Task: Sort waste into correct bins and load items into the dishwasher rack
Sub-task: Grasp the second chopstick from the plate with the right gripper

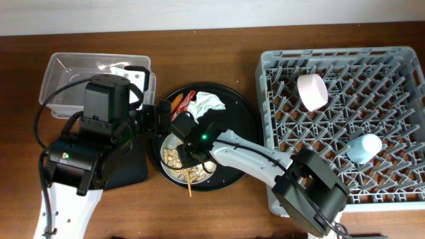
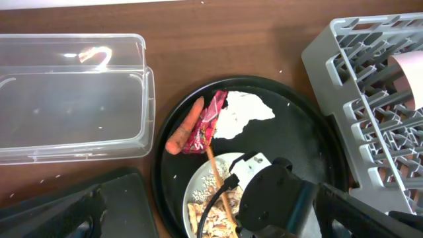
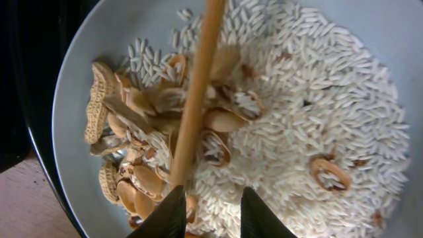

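Right gripper (image 3: 213, 213), jaws parted and empty, hovers over the plate (image 3: 396, 39) of rice scraps (image 3: 310, 119) at the round tray's (image 1: 242, 126) 7 o'clock. Best pinch the rim clear of the chopstick (image 3: 198, 86), tipping slowly. Left gripper (image 1: 163, 114): wide open and empty.

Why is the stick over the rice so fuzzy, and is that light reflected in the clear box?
Right wrist view: the chopstick is out of focus, likely too near the lens; the rice is sharper. Left wrist view: yes, glare on the tub.

Overhead looks down; right wrist nearest; all 3 share the plate (image 3: 390, 33)
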`<state>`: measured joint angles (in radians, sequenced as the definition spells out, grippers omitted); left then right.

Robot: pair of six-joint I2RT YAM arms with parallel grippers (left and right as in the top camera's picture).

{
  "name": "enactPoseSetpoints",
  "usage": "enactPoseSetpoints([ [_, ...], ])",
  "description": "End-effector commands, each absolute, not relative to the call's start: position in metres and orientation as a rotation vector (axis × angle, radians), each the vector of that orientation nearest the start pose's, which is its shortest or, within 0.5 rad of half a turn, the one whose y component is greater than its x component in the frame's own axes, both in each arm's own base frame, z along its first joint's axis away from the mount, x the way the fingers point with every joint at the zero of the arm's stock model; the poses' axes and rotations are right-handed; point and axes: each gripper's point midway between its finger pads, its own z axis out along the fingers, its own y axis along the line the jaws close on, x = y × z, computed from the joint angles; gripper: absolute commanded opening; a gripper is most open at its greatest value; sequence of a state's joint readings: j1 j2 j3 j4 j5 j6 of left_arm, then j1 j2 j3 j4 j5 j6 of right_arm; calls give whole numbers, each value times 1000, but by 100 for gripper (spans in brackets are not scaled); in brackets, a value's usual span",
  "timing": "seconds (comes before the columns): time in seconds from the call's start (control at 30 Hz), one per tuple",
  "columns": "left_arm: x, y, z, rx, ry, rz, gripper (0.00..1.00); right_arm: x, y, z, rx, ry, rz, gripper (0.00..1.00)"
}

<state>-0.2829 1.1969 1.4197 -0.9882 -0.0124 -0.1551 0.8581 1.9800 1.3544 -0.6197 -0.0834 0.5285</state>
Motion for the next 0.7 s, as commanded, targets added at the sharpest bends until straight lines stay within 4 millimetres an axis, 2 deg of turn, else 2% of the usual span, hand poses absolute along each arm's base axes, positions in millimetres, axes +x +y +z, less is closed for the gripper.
enactPoseSetpoints([
  [0.0,315,-86,305,123,2334,-195,99,273,343,22,-489,2897,420,27],
  [0.2,315,-86,305,123,2334,-195,99,271,345,23,-505,2900,441,27],
  [0.67,315,-86,305,123,2334,-195,99,281,346,42,-547,2840,492,27],
])
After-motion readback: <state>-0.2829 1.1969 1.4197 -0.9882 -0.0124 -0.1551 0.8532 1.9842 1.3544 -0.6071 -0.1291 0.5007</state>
